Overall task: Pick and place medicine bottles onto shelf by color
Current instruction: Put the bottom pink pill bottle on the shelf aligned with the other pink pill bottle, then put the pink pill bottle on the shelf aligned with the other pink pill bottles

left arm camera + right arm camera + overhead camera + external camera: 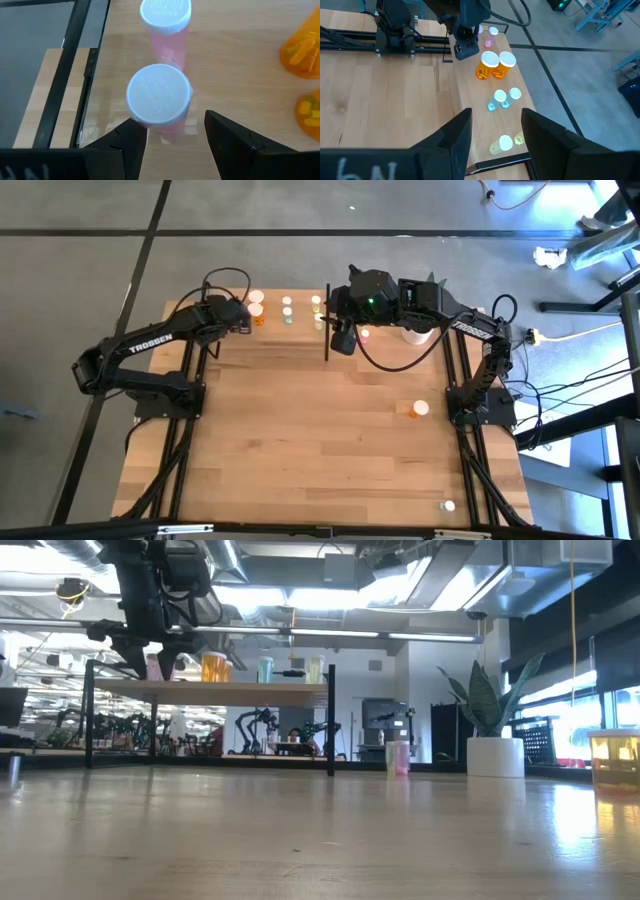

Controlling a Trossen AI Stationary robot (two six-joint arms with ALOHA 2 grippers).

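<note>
Pink bottle (160, 97) sits between my left gripper's (172, 137) parted, empty fingers on the shelf (300, 323); retreating carelessly could topple it into its twin (165, 25).

The light-wood tabletop (320, 430) carries a small raised shelf (300, 330) at its far edge — a pale platform on thin black posts (327, 325). On the shelf stand bottles in pairs: two pink bottles (492, 32), two orange bottles (492, 65), two greenish bottles (502, 98) and two yellowish bottles (506, 143), all white-capped. Directly on the table lie an orange bottle (418, 409) toward the right side, a small bottle (449, 506) near the right front corner, a pink bottle (398, 757) beside the shelf — and a white plant pot (495, 756).
</note>
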